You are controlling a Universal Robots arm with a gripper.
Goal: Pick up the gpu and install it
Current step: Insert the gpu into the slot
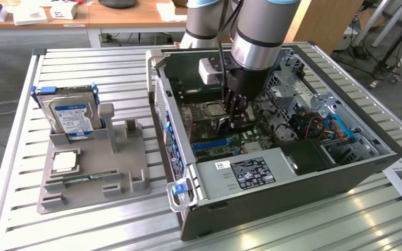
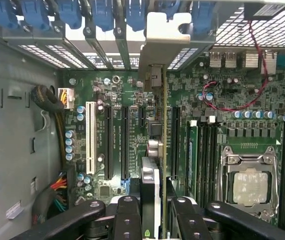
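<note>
- My claw (image 2: 155, 222) is partly closed. Its two black fingers (image 2: 127, 217) pinch the gpu (image 2: 150, 175) from either side, and the card stands edge-on between them.
- The card's silver end bracket (image 2: 165, 45) sits at the perforated rear wall of the case, among a row of blue retention clips (image 2: 102, 15).
- The gpu runs in line with the long black expansion slots (image 2: 125, 140) on the green motherboard (image 2: 97, 85), with slots on both sides of it. I cannot tell whether its lower edge has entered a slot.
- A white slot (image 2: 89, 137) lies beside the black ones. On the card's other side, past the memory slots, is the processor socket (image 2: 247, 185), smeared with grey paste.
- In the exterior view, the arm (image 1: 257, 36) reaches down into the open computer case (image 1: 292, 193). The claw (image 1: 237, 117) is low over the board, near the labelled power supply (image 1: 253, 172).
- The case lies on its side on the slatted metal surface (image 1: 96, 63). Well apart from it, to the exterior view's left, a grey holder (image 1: 96, 178) carries an upright hard drive (image 1: 71, 117) with a blue label.
</note>
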